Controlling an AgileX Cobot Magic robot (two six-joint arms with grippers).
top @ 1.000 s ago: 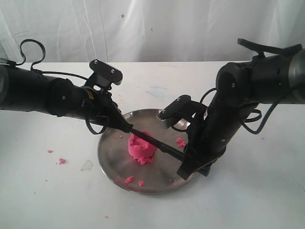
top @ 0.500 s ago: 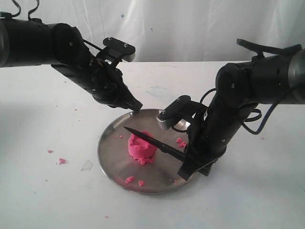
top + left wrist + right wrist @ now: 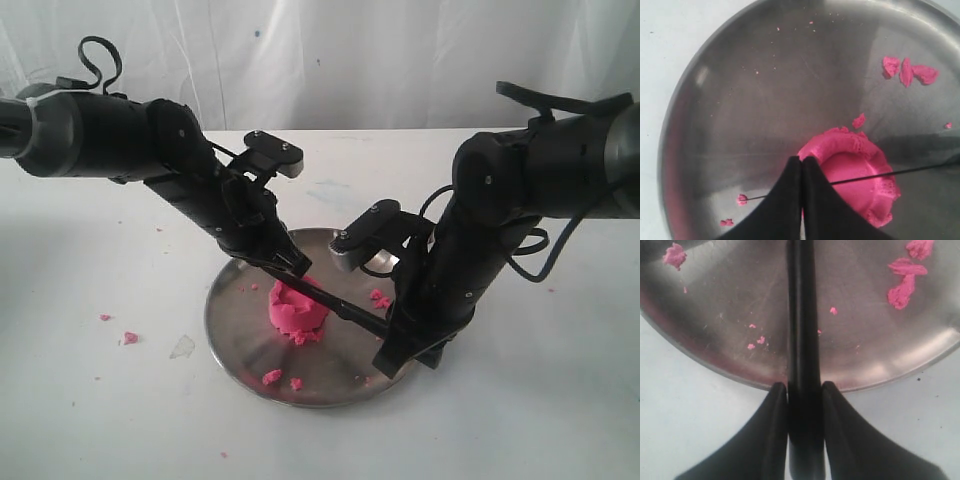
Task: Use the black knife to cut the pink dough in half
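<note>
Right pincer (image 3: 804, 387) clamped on black knife (image 3: 802, 315) handle at steel plate (image 3: 730, 290) rim, left pincer (image 3: 801, 165) pressed shut, empty, over blade, contact unclear, pink dough (image 3: 855, 172) mid-plate under blade, part hidden.

Left arm (image 3: 110, 140), right arm (image 3: 540, 170): matte black, thick cylindrical links, small silver screws (image 3: 487, 178) at joints. Loose black cables (image 3: 545, 102) looping off both. Black wrist camera modules (image 3: 275, 153), grey fronts. Left end effector (image 3: 801, 162), right end effector (image 3: 804, 387): tapered black fingers.
</note>
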